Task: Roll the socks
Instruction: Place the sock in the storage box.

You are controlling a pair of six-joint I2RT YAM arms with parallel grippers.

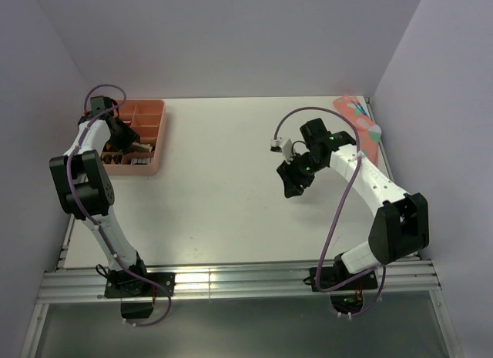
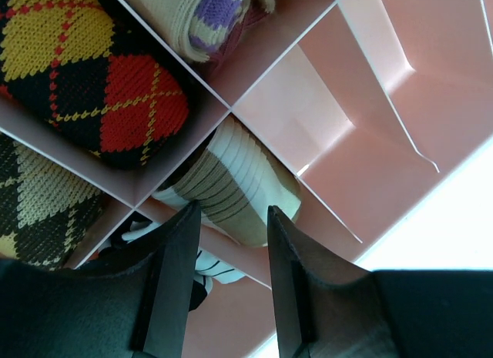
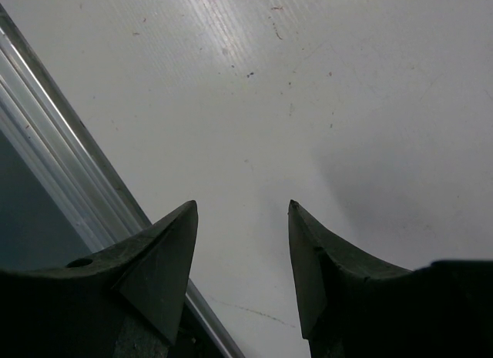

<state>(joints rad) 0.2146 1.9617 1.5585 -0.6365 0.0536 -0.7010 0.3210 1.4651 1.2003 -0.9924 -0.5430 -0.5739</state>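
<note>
The brown-and-tan striped sock (image 2: 231, 181) lies rolled in a bundle with pale ribbed fabric, in a compartment of the pink divided tray (image 2: 370, 135). The white sock with thin black stripes and black patches (image 2: 212, 267) is bunched in the neighbouring compartment, partly hidden behind my left finger. My left gripper (image 2: 231, 215) hovers over these compartments, open, with nothing between its fingers. From above it sits over the tray (image 1: 159, 131) at the back left. My right gripper (image 3: 243, 208) hangs open above bare table right of centre (image 1: 293, 187), far from the socks.
Other tray compartments hold a yellow, red and black argyle roll (image 2: 92, 65), a cream and purple roll (image 2: 208, 15) and a tan argyle roll (image 2: 46, 204). A pink dotted cloth (image 1: 360, 127) lies at the back right edge. An aluminium rail (image 3: 69, 165) runs along the table's near edge.
</note>
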